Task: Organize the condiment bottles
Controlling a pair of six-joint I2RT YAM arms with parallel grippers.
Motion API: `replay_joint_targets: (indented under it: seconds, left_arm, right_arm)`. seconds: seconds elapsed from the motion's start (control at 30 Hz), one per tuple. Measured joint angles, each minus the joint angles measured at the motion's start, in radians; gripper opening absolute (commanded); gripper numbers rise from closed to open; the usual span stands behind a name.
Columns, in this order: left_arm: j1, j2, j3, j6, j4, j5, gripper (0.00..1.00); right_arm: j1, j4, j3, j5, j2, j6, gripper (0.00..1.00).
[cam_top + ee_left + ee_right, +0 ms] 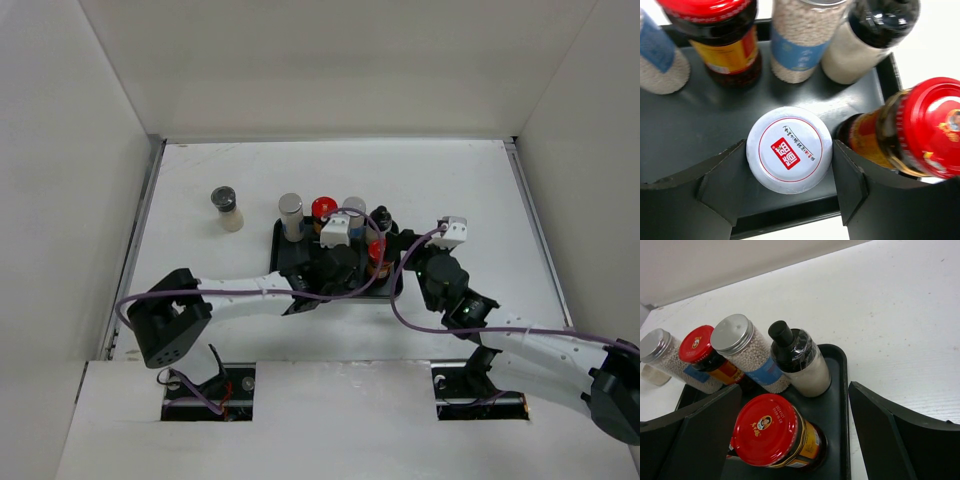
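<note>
Plainly upright white-capped jar (cap skyward)

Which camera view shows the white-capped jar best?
The left wrist view: the white-capped jar is centred, seen from above, its whole cap and red label clear. In the top view the left arm covers it; the right wrist view does not show it.

we see bright, even light from above with soft shadows; glare streaks the red cap at eleven o'clock.
</note>
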Motion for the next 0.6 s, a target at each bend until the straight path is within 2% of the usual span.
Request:
replay_joint_targets:
  seconds: [0.13,0.3,0.47,0.6]
  left_arm:
    - [-0.015,0.023,0.003,0.0,0.034,-0.001,0.52]
    - [-0.027,0.048,0.01,-0.001,0.048,-0.01,0.58]
    - [-0.027,0.046,0.013,0.0,0.055,-0.033,0.78]
    - [-0.028,0.012,0.015,0.003,0.063,-0.075,0.85]
  right_arm:
    - [0.0,0.0,0.0,0.0,0.0,0.001,0.98]
    - [0.0,0.0,0.0,0.0,0.0,0.001,0.99]
    - [0.0,0.0,0.0,0.0,0.0,0.001,1.0]
    - [0.0,0.0,0.0,0.0,0.0,0.001,1.0]
